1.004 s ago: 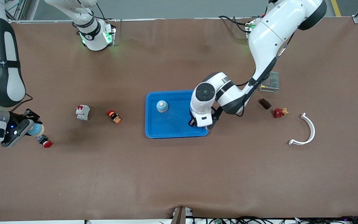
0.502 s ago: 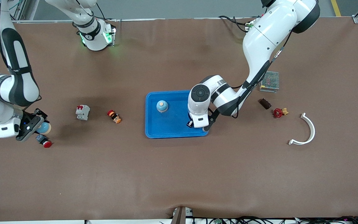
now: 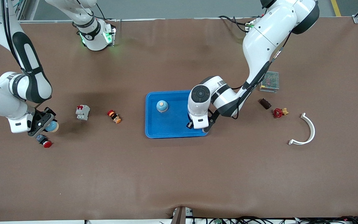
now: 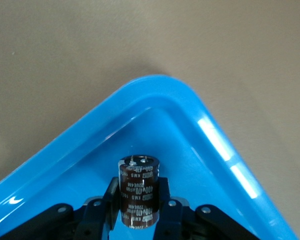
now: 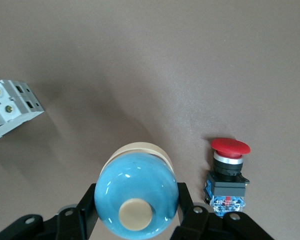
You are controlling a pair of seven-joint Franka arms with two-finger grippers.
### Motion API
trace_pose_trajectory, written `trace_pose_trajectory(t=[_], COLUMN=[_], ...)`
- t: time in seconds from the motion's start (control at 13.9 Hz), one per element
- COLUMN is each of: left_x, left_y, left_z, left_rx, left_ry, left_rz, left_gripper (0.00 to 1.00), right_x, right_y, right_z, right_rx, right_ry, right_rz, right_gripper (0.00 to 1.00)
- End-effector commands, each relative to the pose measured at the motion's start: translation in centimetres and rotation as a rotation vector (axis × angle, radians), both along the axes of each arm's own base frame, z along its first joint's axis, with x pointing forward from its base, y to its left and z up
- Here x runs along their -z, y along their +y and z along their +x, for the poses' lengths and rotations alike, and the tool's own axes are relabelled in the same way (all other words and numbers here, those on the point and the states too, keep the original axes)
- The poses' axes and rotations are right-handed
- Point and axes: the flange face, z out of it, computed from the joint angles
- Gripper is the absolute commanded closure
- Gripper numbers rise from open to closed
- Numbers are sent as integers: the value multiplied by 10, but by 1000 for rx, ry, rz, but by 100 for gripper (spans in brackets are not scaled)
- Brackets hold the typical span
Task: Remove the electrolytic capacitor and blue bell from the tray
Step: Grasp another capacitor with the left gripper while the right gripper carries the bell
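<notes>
My left gripper hangs low in the corner of the blue tray nearest the front camera, toward the left arm's end. In the left wrist view it is shut on the dark brown capacitor, held on its side near the tray's rim. My right gripper is over the table at the right arm's end, shut on a blue bell with a cream button. Another blue bell stands in the tray.
A red push button lies just under the right gripper. A white circuit breaker and a small orange part lie between it and the tray. Near the left arm lie a mesh box, brown block, red valve and white curved piece.
The right arm has carried the bell a short way toward the tray. The left gripper has shifted slightly in the tray corner, its jaws closing on the capacitor.
</notes>
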Motion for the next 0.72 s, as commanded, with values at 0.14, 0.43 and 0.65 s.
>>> trace_pose_trajectory(t=[0.14, 0.43, 0.65], left_x=[-49, -78, -83], left_y=[18, 83, 152], left_z=[10, 28, 39], left_rx=[20, 118, 175], left_ry=[-34, 56, 101], left_rz=[78, 207, 230], left_gripper=[100, 100, 100], right_x=[23, 37, 44], right_y=[0, 3, 6], right_z=[-14, -20, -25], right_rx=[-2, 7, 10], right_ry=[-26, -41, -54], right_rz=[0, 2, 0], right_gripper=[55, 55, 55])
